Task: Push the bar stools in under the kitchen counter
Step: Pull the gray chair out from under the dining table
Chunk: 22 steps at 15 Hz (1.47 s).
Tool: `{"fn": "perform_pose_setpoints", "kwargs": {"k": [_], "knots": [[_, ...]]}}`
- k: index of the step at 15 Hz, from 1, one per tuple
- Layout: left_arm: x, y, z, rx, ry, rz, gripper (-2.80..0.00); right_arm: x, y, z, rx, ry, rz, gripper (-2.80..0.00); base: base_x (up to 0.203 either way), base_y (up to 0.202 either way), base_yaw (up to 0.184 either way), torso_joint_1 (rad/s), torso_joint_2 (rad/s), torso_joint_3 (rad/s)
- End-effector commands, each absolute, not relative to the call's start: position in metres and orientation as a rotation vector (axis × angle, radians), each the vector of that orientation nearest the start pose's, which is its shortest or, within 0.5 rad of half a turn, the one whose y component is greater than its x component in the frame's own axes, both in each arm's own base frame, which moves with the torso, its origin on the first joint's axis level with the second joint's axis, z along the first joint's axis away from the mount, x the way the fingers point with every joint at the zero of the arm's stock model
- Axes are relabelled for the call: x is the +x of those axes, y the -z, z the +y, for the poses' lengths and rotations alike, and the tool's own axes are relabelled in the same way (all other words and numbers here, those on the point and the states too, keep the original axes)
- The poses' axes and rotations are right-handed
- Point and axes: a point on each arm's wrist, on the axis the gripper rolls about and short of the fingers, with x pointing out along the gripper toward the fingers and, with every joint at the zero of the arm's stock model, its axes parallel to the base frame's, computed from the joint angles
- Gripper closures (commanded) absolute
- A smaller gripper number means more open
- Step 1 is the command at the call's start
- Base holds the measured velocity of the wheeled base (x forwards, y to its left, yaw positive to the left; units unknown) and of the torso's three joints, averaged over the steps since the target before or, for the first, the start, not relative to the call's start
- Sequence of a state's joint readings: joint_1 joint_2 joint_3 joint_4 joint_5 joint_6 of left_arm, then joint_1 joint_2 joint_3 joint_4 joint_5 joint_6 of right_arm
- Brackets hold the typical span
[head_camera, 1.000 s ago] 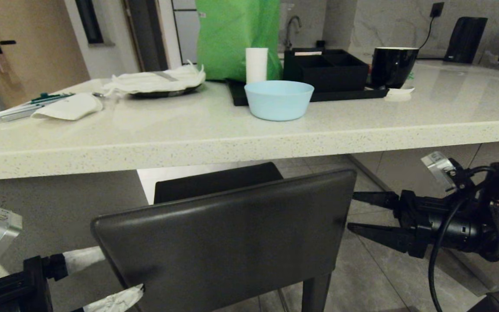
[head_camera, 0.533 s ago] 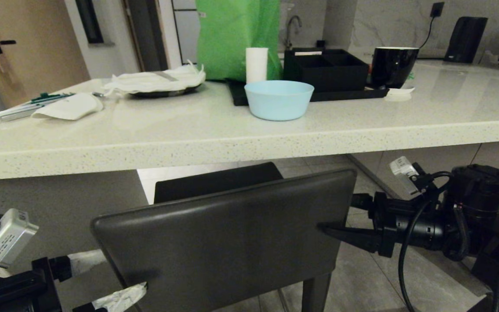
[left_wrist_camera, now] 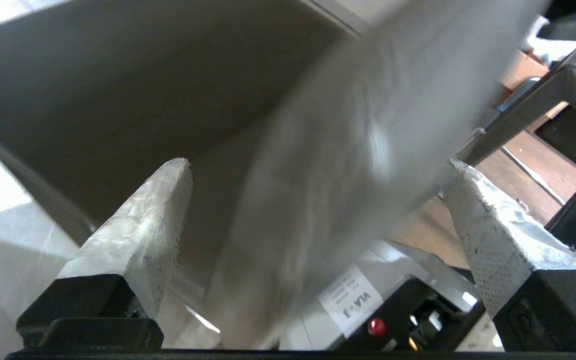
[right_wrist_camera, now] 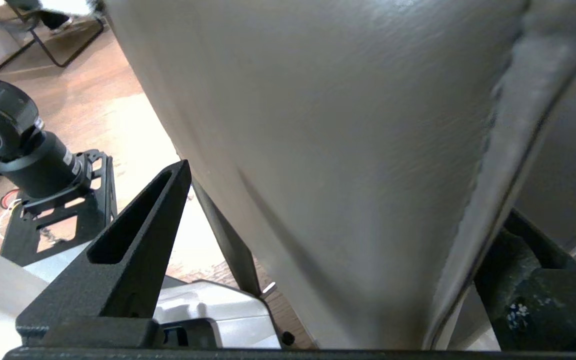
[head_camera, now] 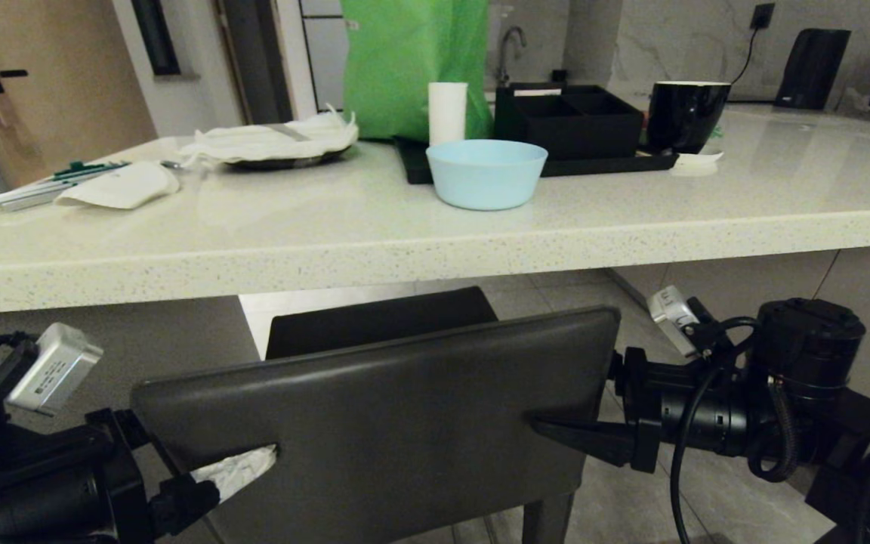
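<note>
Both grippers straddle the near bar stool's backrest, left gripper and right gripper spread wide at either end, unclenched. It stands short of the worktop, seat barely under; the push looks hardly begun.

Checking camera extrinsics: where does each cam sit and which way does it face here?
Head: on the robot's head, facing forward and down at the kitchen counter and the near bar stool's backrest; left pincer and right pincer show, both open.
Left wrist: behind the left pincer, facing the backrest edge between its wrapped fingers.
Right wrist: behind the right pincer, facing the backrest's other end.
Shared: all three show that backrest.
</note>
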<state>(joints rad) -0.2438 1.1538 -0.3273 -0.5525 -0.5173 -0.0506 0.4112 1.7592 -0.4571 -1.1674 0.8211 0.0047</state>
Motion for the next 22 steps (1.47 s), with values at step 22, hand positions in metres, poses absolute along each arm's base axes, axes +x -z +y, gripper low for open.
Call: {"fn": "perform_pose_setpoints", "kwargs": {"k": [22], "knots": [[0.128, -0.149, -0.039, -0.079, 1.085, 0.201, -2.8, 0.224, -0.137, 0.127, 0.035, -1.275, 0.14, -2.8, 0.0, 0.0, 0.0, 0.0, 0.0, 0.0]]}}
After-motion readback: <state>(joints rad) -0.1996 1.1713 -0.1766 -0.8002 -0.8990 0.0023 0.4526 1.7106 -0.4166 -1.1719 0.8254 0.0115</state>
